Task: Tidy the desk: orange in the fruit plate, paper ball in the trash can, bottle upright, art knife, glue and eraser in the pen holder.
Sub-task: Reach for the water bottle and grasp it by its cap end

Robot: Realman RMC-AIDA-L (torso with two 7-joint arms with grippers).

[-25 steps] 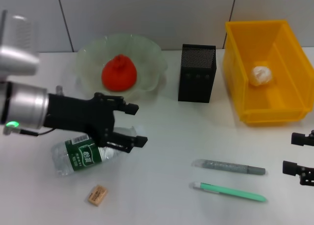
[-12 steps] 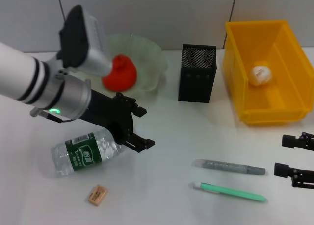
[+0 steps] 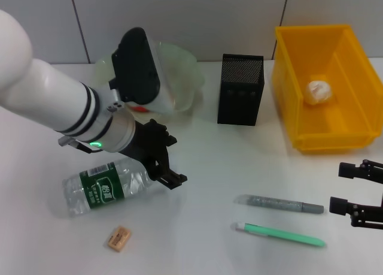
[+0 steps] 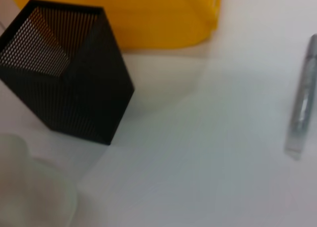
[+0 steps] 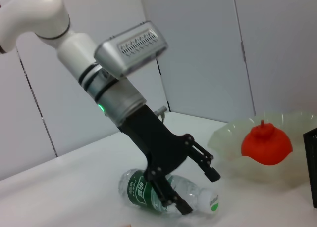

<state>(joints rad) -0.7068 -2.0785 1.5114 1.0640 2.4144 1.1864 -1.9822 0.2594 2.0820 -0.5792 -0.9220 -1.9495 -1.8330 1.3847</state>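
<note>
Head view: the left gripper (image 3: 164, 161) hangs spread, gripping nothing, over the lying bottle (image 3: 106, 186); it must close, then upend it.

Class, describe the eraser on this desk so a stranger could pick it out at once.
Start at the bottle lying on its side at the desk's near left, under the left gripper. Just in front of it lies the eraser, a tiny tan block, far shorter and stubbier than the two long pen-like items to its right.

bottle (image 3: 105, 187) label, white marks, not legible
</note>
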